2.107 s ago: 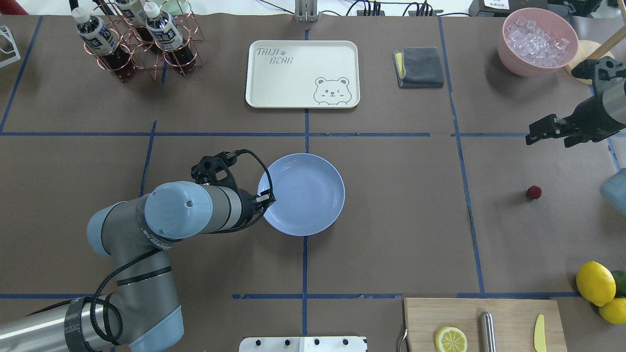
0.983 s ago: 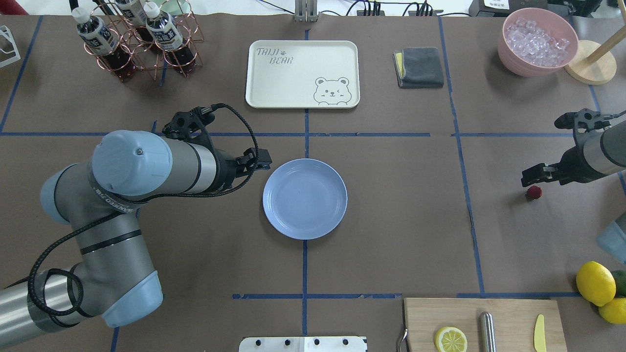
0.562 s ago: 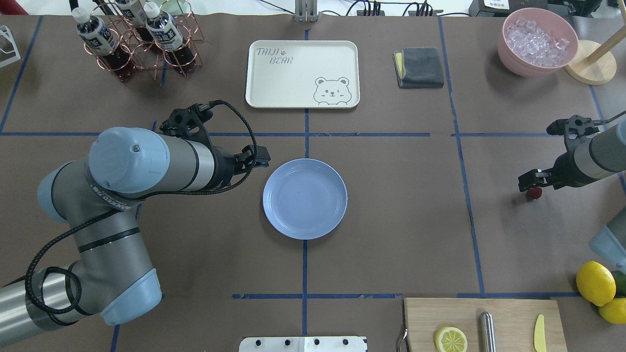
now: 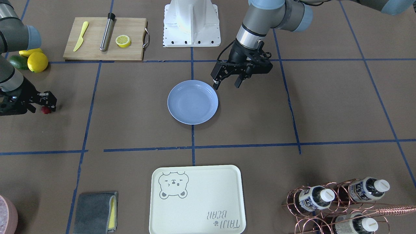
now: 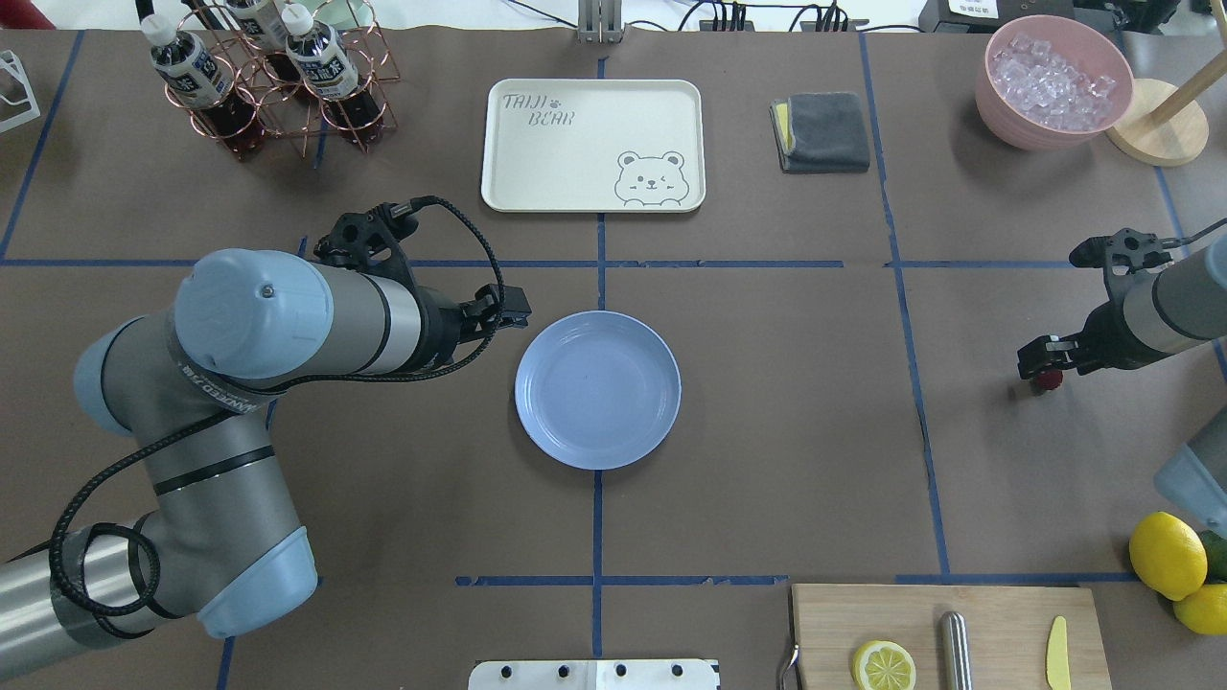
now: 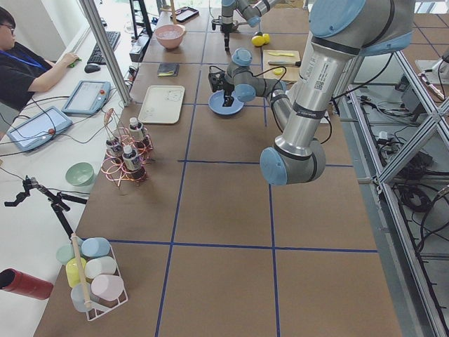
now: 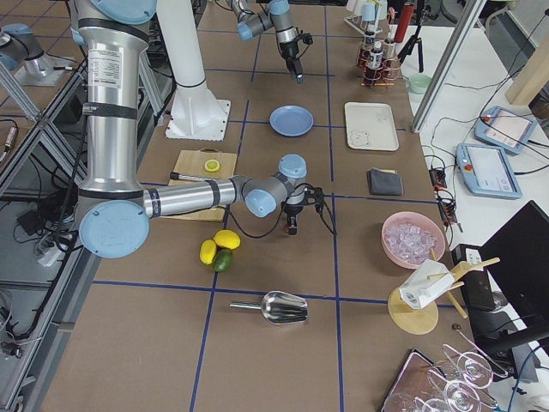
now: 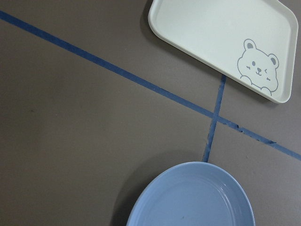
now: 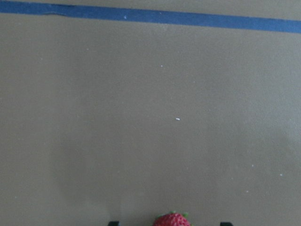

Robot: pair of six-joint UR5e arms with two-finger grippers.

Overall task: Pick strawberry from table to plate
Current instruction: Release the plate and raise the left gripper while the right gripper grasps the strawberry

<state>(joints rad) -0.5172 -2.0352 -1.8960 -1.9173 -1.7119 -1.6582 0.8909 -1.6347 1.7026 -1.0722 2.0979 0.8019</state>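
Step in hand, as judged: the strawberry (image 5: 1051,380) is to be grasped by the right gripper (image 5: 1041,364). Nothing is on the plate (image 5: 597,390), so the task is taken as early.

The berry is sat on the table (image 5: 786,460), far right side, well apart from the plate and past the blue tape line (image 5: 909,335). The right jaws are held apart, low over it. In the right wrist view the berry is seen at the bottom edge, roughly centred between the two fingertips (image 9: 113,223). The berry is not yet touched.

The left gripper (image 4: 227,85) is also held apart and empty, just beside the plate's rim.

Suggested for a clean pick:
- No sideways correction looks needed, since the berry is already centred.
- Descent should be stopped once the widest part of the berry is bracketed by the pads, so the brown paper is not scraped.
- The jaws should be closed slowly and with low force. The fruit is small, probably soft, and easily crushed or squeezed out sideways.
- The berry should be lifted straight up before any traverse.
- It should be released low over the plate's centre, so it is not rolled over the shallow rim.
- Clearance from the left gripper should be checked before the right arm is brought in.
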